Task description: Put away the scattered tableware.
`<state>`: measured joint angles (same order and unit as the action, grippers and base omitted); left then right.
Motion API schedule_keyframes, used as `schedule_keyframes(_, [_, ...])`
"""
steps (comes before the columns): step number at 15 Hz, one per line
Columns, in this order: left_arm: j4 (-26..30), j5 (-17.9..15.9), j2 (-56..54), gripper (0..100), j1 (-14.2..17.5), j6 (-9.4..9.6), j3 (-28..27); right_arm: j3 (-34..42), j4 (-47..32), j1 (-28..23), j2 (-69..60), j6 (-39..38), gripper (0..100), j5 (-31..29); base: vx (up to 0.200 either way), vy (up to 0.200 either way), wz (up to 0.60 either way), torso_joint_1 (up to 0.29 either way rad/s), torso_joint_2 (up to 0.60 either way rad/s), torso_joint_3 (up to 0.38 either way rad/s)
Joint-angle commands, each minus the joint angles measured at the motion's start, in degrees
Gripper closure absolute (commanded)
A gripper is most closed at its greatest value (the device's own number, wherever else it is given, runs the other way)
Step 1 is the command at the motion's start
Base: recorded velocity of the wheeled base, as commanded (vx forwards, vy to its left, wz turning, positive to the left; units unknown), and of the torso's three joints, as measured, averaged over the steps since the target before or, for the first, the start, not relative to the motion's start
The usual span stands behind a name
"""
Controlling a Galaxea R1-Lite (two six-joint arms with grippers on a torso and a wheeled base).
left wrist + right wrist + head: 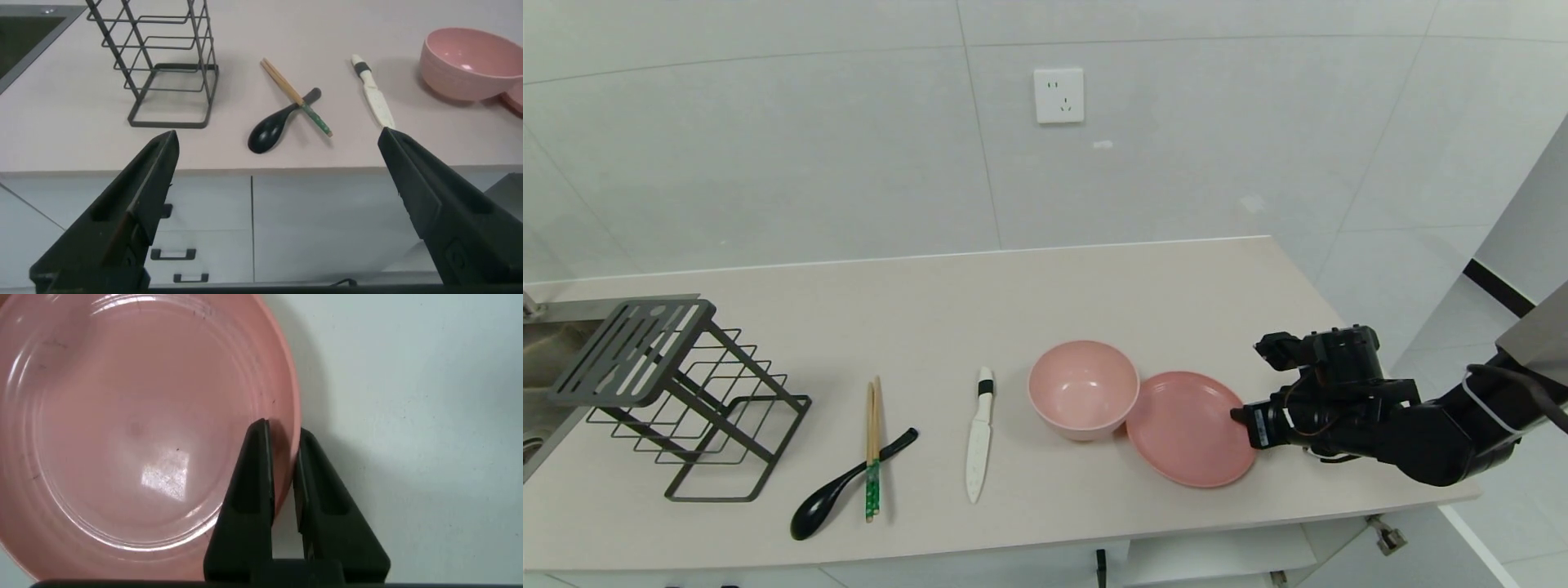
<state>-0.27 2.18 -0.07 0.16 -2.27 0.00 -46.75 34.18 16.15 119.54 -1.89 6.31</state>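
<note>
Pickup is the step in hand, as I judge it. The right tool [279, 433] sits at the right edge of the shallow round pink plastic plate [1188, 429], its two fingers drawn to a narrow gap with the plate's rim between them, one finger over the inside and one outside. It looks like a pinch on the rim, with the plate lying flat on the pale counter [1013, 302].

The plate touches, or very nearly touches, the deep pink plastic bowl [1083, 388] on its left. Further left lie the white-sheathed knife [980, 433], the pair of wooden chopsticks with green tips [874, 449] crossing the glossy black soup spoon [845, 482], and at the counter's left end the black wire dish rack [678, 392], well apart from the plate.

The left tool [278, 143] hangs spread wide and holding nothing, in front of the counter and above its top.

The next move likely calls for lifting the plate clear without nudging the bowl (a rim pinch can let a plate swing), then carrying it over the cutlery to the rack.
</note>
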Motion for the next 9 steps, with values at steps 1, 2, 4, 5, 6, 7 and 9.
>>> schedule_keyframes(1, [0.00,0.02,0.07,0,0.02,-0.02,0.00,1.58,0.01,-0.24,-6.25,0.13,100,-0.16,0.000,0.000,0.00,0.000,0.00,0.000])
schedule_keyframes(2, [-0.08,0.02,0.07,0,0.02,-0.02,0.00,3.33,0.01,-0.33,-9.59,0.40,100,-0.16,0.000,0.000,0.00,0.000,0.00,0.000])
schedule_keyframes(4, [0.00,0.02,0.07,0,0.02,0.07,0.00,8.17,0.09,-0.33,-16.45,0.57,100,-0.07,0.000,0.000,0.00,0.000,0.00,0.000])
schedule_keyframes(5, [0.00,0.02,0.07,0,0.02,0.16,0.00,9.75,0.01,-0.33,-18.29,0.57,100,-0.07,0.000,0.000,0.00,0.000,0.00,0.000])
schedule_keyframes(6, [0.00,0.02,0.07,0,0.02,0.16,0.00,12.56,0.09,-0.33,-21.28,0.66,100,-0.07,0.000,0.000,0.00,0.000,0.00,0.000])
schedule_keyframes(7, [0.00,0.02,0.07,0,0.02,0.16,0.00,13.44,0.09,-0.33,-22.25,0.66,100,-0.07,0.000,0.000,0.00,0.000,0.00,0.000])
schedule_keyframes(9, [0.00,0.02,0.07,0,0.02,0.25,0.00,15.73,0.18,-0.33,-26.55,0.66,100,-0.07,0.000,0.000,0.00,0.000,0.00,0.000])
